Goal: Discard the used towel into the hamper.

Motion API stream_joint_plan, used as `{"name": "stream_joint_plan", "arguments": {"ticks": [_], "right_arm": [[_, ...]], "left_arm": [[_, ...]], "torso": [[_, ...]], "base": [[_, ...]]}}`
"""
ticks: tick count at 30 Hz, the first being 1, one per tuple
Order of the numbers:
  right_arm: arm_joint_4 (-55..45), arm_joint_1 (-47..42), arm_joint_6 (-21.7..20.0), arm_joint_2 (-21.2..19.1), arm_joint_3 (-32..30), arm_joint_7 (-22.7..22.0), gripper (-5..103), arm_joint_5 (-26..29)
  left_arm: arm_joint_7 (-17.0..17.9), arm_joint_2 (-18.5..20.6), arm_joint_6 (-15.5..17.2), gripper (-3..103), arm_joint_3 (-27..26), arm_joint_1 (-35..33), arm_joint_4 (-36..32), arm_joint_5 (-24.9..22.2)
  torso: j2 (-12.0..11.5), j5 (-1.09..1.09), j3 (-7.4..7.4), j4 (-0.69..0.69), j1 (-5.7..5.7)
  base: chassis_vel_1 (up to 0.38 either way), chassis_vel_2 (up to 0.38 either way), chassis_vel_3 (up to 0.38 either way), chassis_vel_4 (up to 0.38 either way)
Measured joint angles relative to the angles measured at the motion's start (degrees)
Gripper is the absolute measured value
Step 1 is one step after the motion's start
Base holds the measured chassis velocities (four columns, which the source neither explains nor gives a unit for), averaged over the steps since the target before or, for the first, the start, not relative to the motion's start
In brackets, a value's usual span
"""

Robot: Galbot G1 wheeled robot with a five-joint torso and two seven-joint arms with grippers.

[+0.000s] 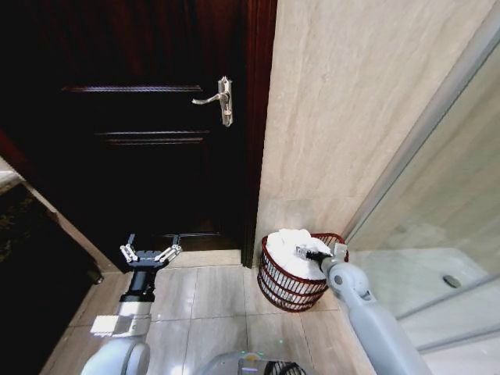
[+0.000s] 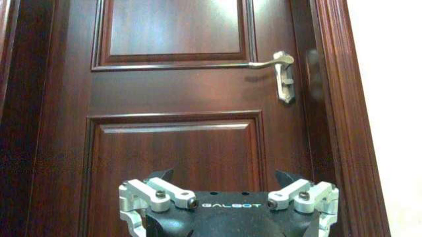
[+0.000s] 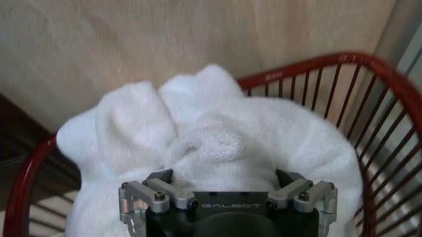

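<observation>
Down on the tiled floor, at the foot of the beige wall and just right of the dark wooden door: the hamper, a small round basket of reddish-brown wire, tapering toward its base. Heaped inside and bulging above the rim: the white towel, crumpled into soft folds, one edge spilling over the back left side of the rim. Reaching in from the near right: the right gripper, low over the hamper's mouth and pressed against the towel. From the right wrist view, the same towel bunched between the finger mounts, with the wire wall of the hamper curving around it; right gripper jaws apart, terry cloth lying between them, not pinched tight. Off to the left, well apart from the hamper: the left gripper, held up in front of the door, jaws spread wide and holding nothing. In the left wrist view, that left gripper facing the panelled door, with a silver lever handle higher up toward the door's right edge. To the far right of the hamper: a glass shower screen with a pale shower floor behind it.
</observation>
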State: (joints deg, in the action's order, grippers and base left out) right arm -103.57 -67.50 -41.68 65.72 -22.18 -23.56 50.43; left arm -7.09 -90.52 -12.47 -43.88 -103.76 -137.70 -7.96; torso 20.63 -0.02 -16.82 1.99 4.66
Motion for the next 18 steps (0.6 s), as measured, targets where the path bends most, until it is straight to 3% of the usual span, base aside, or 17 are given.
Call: {"name": "stream_joint_plan", "arguments": {"ticks": [12,18], "right_arm": [[1.84,-1.25,0.2,1.62,0.82,0.45,100,1.08],[-2.34,0.5,1.76,0.66,0.28,-0.19,100,-0.53]], "left_arm": [[-0.02,0.07,-0.55,100,0.04,0.98,1.38,0.76],[-0.04,-0.05,-0.61,100,0.28,1.23,1.96,0.66]], "torso": [[0.0,0.03,0.0,0.01,0.0],[-0.01,0.04,-0.01,0.01,0.0]], "base": [[0.0,0.0,0.0,0.0],[0.0,0.0,0.0,0.0]]}}
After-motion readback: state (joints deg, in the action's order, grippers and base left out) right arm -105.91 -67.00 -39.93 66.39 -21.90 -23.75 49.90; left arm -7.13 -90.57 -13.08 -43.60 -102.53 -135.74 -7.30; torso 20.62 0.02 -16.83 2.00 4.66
